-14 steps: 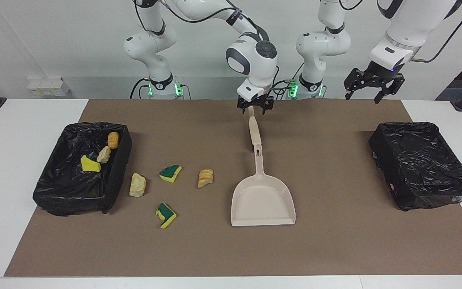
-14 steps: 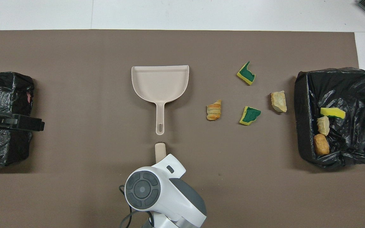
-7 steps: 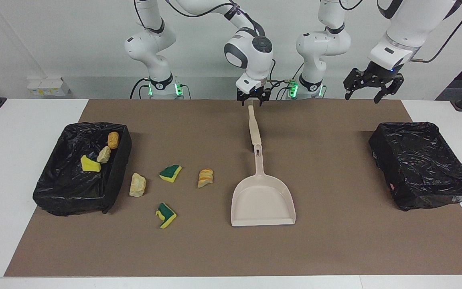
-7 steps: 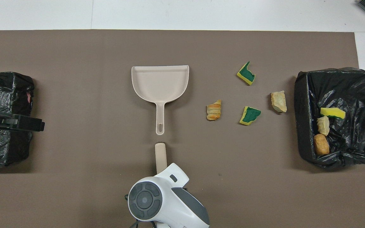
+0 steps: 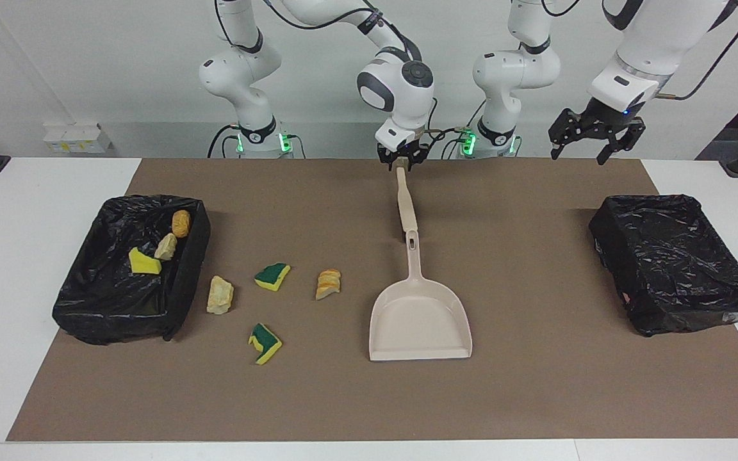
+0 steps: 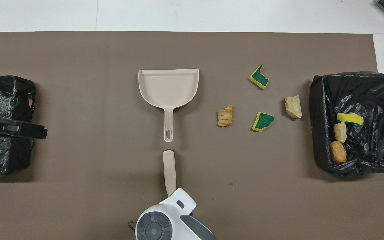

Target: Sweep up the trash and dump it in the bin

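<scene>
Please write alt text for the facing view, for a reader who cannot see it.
The right gripper has its jaws around the end of a beige brush handle that lies in line with a dustpan. Four scraps lie beside a black-lined bin holding three more; the left gripper waits open, raised.

Two cams; the facing one sits high across the table, looking back at the robots — both white arm bases line its top edge, whole brown paper mat (image 5: 535, 397) in frame, mid-range; the overhead one hangs above the robots' end, aimed forward and steeply down, closer in, mat (image 6: 78, 200) cropped at its bottom edge; half a turn apart — both share the mat, the beige plastic dustpan (image 5: 420, 323) (image 6: 168, 86) and two black-bagged bins (image 5: 122, 269) (image 6: 355, 123) at either end.
</scene>
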You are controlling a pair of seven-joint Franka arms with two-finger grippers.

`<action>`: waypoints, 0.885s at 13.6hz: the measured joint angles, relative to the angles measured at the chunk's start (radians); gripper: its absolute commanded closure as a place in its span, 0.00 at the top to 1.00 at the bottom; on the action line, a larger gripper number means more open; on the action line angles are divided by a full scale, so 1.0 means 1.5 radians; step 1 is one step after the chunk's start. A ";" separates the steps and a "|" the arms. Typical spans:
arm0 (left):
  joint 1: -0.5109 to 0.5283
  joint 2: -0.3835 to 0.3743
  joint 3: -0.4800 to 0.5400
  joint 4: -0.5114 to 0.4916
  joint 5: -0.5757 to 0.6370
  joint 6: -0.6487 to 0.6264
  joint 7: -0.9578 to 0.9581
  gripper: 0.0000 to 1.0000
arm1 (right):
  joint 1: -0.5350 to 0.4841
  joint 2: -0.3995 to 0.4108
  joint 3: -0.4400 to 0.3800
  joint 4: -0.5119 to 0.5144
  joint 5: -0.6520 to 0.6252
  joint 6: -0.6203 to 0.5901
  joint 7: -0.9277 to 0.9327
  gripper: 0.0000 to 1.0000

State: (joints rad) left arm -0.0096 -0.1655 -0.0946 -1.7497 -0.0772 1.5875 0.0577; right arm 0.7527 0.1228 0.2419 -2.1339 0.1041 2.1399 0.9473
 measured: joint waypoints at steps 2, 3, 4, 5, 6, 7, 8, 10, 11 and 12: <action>0.000 0.000 0.000 0.000 0.000 0.000 0.000 1.00 | 0.000 0.000 0.000 0.000 0.000 0.001 0.000 0.00; 0.000 0.000 0.000 0.000 0.000 0.000 0.000 1.00 | 0.001 0.000 0.000 0.000 0.000 0.002 0.000 0.00; 0.000 0.000 0.000 0.000 0.000 0.000 0.000 1.00 | 0.001 0.000 0.000 0.000 0.000 0.002 0.000 0.00; 0.000 0.000 0.000 0.000 0.000 0.000 0.000 1.00 | 0.001 0.000 -0.001 0.002 0.000 0.002 0.000 0.00; 0.000 0.000 -0.001 0.000 0.000 0.001 0.000 1.00 | 0.000 0.000 -0.001 0.005 0.000 0.002 0.001 0.00; 0.000 0.000 -0.002 0.000 0.000 0.009 -0.001 1.00 | -0.001 -0.001 -0.003 0.009 0.000 0.002 0.006 0.00; 0.000 0.002 -0.006 0.000 -0.001 0.029 -0.011 1.00 | -0.003 -0.004 -0.005 0.011 0.000 0.002 0.020 0.00; -0.017 0.017 -0.015 -0.001 -0.004 0.077 -0.063 1.00 | -0.022 -0.027 -0.008 0.012 0.000 -0.011 0.041 0.00; -0.037 0.032 -0.018 -0.001 -0.004 0.106 -0.096 1.00 | -0.040 -0.046 -0.009 0.012 0.000 -0.041 0.043 0.00; -0.059 0.050 -0.021 -0.002 -0.004 0.134 -0.122 1.00 | -0.063 -0.069 -0.010 0.012 0.001 -0.072 0.043 0.00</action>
State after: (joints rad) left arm -0.0980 -0.0908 -0.1262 -1.7520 -0.0825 1.7886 -0.1252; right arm 0.6588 0.0198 0.2266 -2.1158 0.1048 2.0318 1.0120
